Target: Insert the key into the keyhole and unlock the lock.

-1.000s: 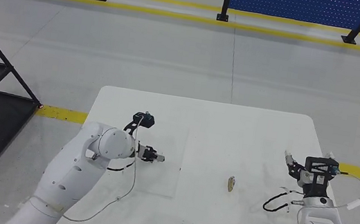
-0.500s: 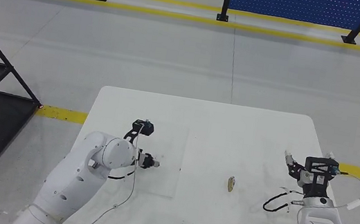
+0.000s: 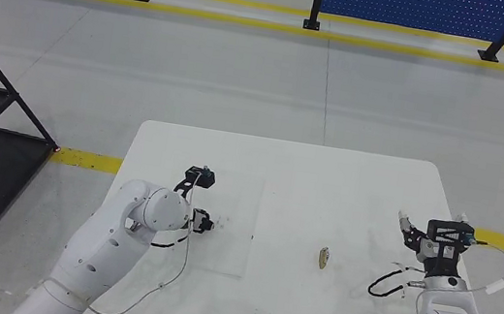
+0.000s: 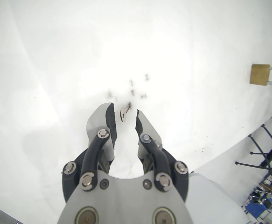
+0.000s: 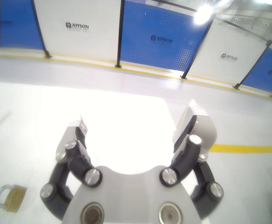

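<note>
Top view: left pincer (image 3: 204, 221) sat low over the left-centre of the tabletop (image 3: 326, 188), pointing down, probably lined up for a key pickup. The key itself was too small to make out here. Padlock (image 3: 323, 257) lay flat right of centre, well apart from the left pincer and nearer the right arm. Right pincer (image 3: 430, 226) was parked at the right edge with fingers apart, holding nothing. My guess is it was waiting to steady the padlock later.

Left wrist view: key (image 4: 123, 113) lay flat on the tabletop (image 4: 63, 53), right between the tips of the left pincer (image 4: 125, 108). Its round head was toward the wrist and its blade pointed away. Fingers were apart, one on each side of the key, not clamped on it. I couldn't tell whether either pad touched it. Dark scuffs (image 4: 131, 89) marked the surface just past the blade. Padlock (image 4: 259, 74) sat far off to the side, body flat.

Right wrist view: right pincer (image 5: 138, 114) was wide apart and empty over the bright tabletop (image 5: 127, 101). Padlock (image 5: 14, 200) lay beside the wrist, outside the fingers, with its shackle end at the frame edge.

Read: grasp not yet made, so insertion hadn't started.
</note>
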Controlling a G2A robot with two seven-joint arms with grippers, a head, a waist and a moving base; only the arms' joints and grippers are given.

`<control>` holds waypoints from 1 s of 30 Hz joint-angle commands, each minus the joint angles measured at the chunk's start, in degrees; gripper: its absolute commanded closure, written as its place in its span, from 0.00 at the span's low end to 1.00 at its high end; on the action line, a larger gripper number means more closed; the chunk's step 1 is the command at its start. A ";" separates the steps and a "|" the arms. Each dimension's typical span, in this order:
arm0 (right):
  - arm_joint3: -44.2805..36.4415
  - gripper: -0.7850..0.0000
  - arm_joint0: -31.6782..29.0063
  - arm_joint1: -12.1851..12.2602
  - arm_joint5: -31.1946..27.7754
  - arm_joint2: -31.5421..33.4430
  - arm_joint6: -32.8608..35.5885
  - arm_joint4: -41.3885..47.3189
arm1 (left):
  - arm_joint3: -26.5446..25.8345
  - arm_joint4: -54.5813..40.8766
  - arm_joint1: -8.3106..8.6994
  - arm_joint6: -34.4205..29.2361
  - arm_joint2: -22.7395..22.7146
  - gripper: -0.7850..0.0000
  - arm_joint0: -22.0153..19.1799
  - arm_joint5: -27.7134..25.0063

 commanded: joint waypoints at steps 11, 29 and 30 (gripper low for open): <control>0.00 0.00 0.00 0.00 0.00 0.00 0.00 0.00 | 1.32 -1.03 0.15 0.25 0.32 0.98 -0.91 -0.05; 0.00 0.00 0.00 0.00 0.00 0.00 0.00 0.00 | -12.63 -3.20 1.15 6.36 -3.46 1.00 4.62 -3.70; 0.00 0.00 0.00 0.00 0.00 0.00 0.00 0.00 | -12.80 -6.10 1.19 7.26 -4.65 1.00 5.15 -4.79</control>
